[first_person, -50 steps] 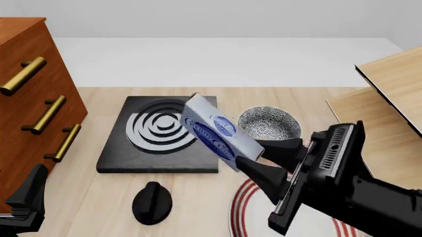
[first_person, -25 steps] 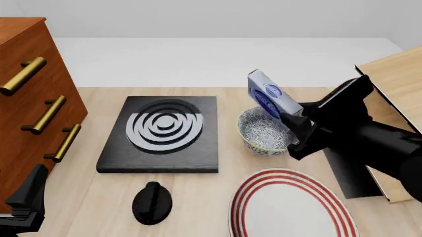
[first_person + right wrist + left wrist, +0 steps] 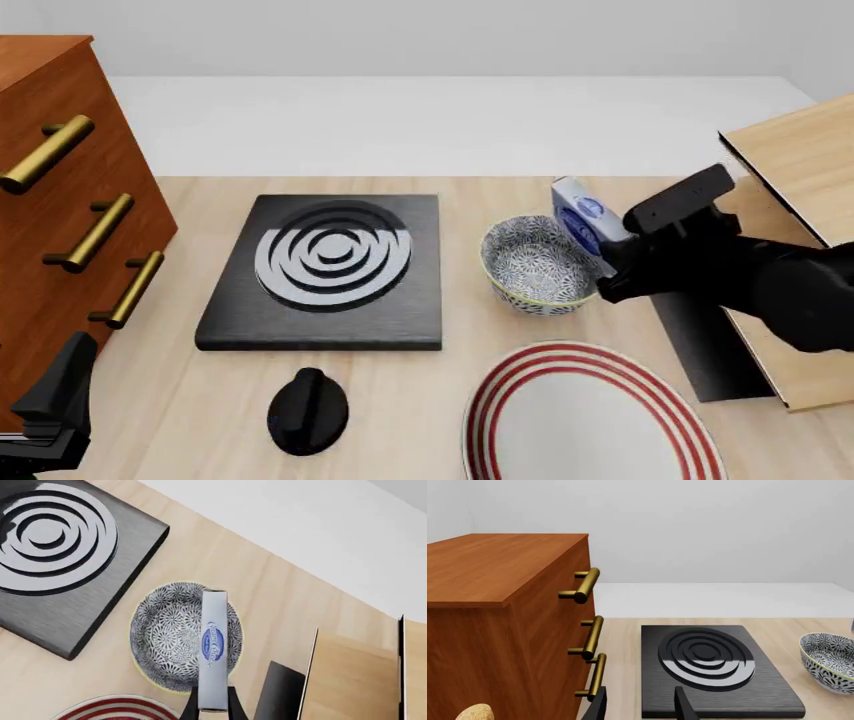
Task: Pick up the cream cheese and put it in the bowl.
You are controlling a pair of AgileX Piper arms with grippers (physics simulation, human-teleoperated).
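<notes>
With the right gripper [image 3: 212, 705] pinching the cream cheese [image 3: 583, 222] on edge over the bowl [image 3: 534, 265], toward its three o'clock rim, the release should wait until the box centres and sinks lower, while the idle left gripper [image 3: 639, 707] rests spread.

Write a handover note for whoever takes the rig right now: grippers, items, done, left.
Right gripper: shut on the cream cheese, box held on edge above the bowl's right side; in the right wrist view it lies across the bowl's opening.
Left gripper: open, holding nothing, low beside the drawers.
Done: pick and carry to the bowl.
Left: probably lower a little, open the jaws, pull the arm back.
</notes>
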